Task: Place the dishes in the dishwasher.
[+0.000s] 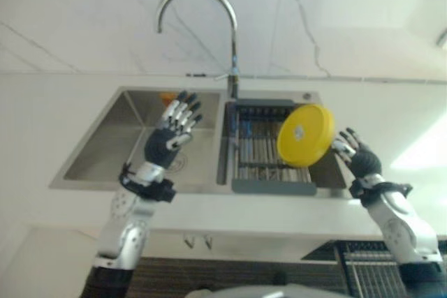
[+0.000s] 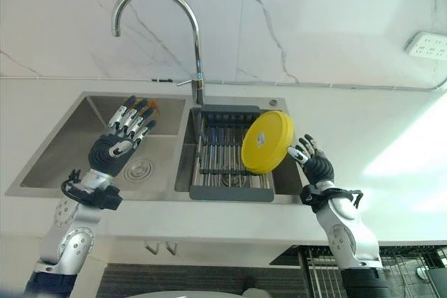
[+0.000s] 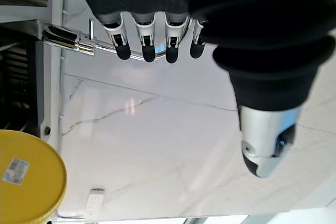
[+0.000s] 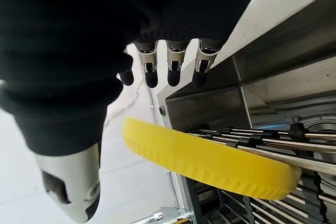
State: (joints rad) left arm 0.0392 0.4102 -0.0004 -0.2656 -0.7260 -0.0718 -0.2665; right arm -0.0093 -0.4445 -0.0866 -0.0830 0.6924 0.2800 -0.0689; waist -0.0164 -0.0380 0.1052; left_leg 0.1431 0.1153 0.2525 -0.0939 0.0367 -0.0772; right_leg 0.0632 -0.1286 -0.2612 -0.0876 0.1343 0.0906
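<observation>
White tabletop and steel sink: yellow plate tilted over the rack, apparently about to be grasped; right hand beside it and left hand both show straight, empty fingers.

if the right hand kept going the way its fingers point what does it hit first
Most likely the yellow plate, propped tilted in the sink rack just ahead of the right hand; the remaining gap is hard to judge.

One yellow plate, one rack
</observation>
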